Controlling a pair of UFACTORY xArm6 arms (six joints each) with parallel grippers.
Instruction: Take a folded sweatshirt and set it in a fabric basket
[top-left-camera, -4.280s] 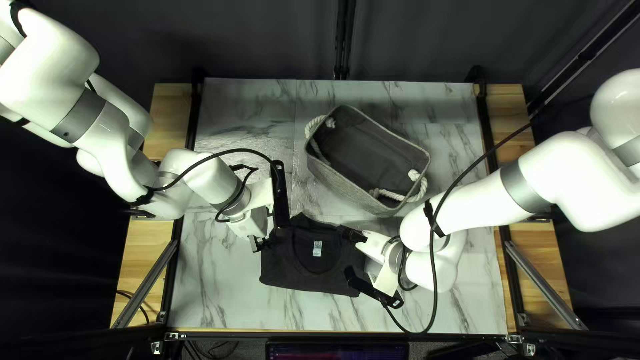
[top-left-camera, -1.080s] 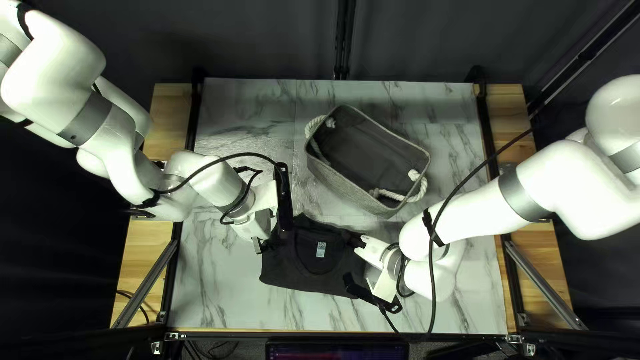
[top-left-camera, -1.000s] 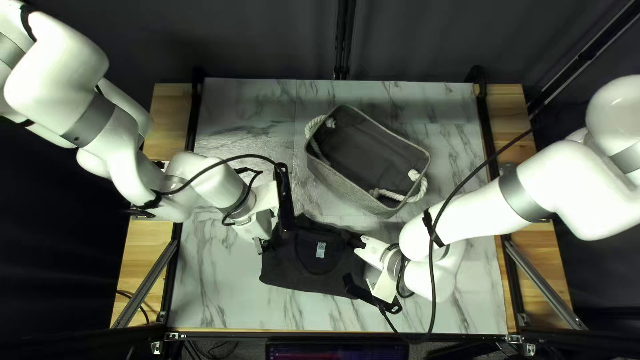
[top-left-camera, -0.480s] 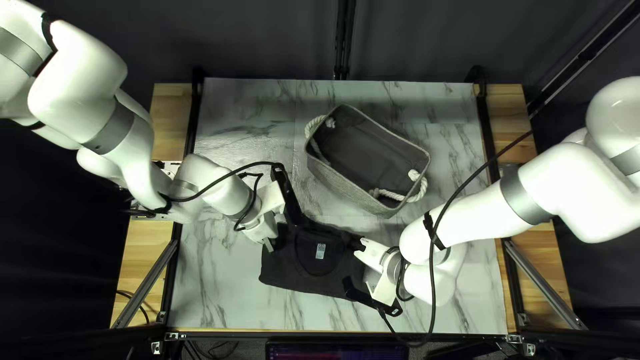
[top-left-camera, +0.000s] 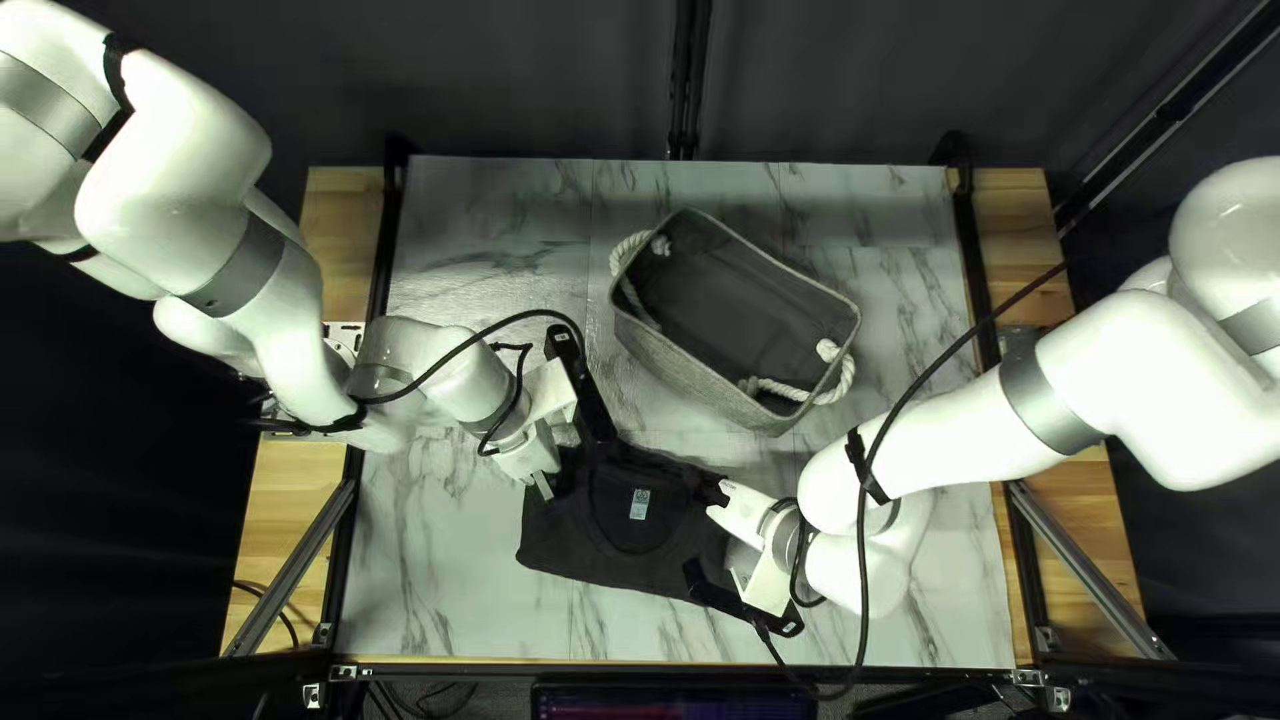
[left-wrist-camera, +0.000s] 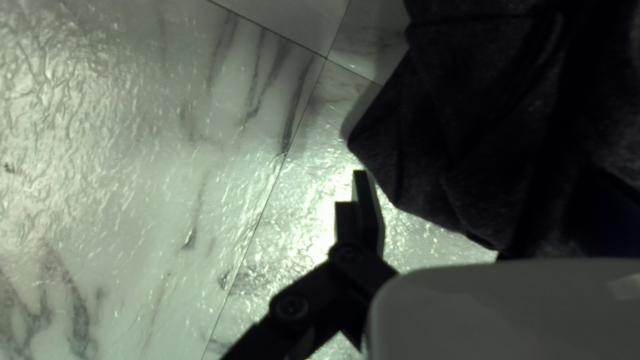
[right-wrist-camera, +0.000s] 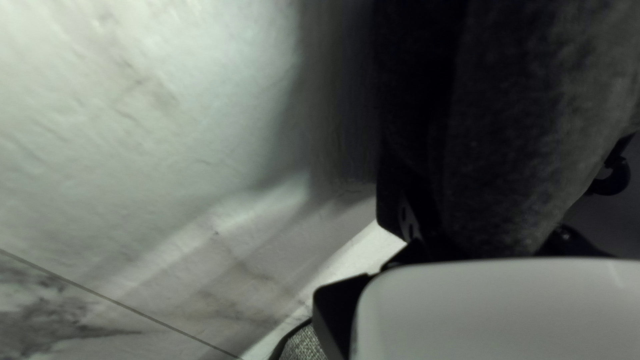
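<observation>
Sweatshirt (top-left-camera: 610,540) lies flat on the desk (top-left-camera: 450,580), near-centre, just near-left of the basket (top-left-camera: 690,385) and not touching it.

Right end effector (top-left-camera: 705,535): pressed together on the sweatshirt's right edge, with cloth packed between the fingers in the right wrist view.

Left end effector (top-left-camera: 578,465): spread at the far-left corner. One finger (left-wrist-camera: 362,200) sits just beside the cloth edge, low to the desk, and nothing is pinched.

Orientation: the long axis runs left-right, skewed so the right end sits slightly nearer. The neck opening and label (top-left-camera: 640,503) face up, with the collar toward the far side and the hem toward the near side.

Risks, as judged from here:
- Only one side is held. A lift now would probably let the left half hang and the fold fall open.
- The left fingers could shove the corner rather than straddle it, so the cloth bunches and the grip catches only the top layer.
- The left fingertip looks close to the desk, so closing too low could scrape or jam.
- The basket sits diagonal to the sweatshirt's axis. Without rotating the load, a drooping edge could snag the rim or the rope handle (top-left-camera: 800,390) and drag the soft basket.
</observation>
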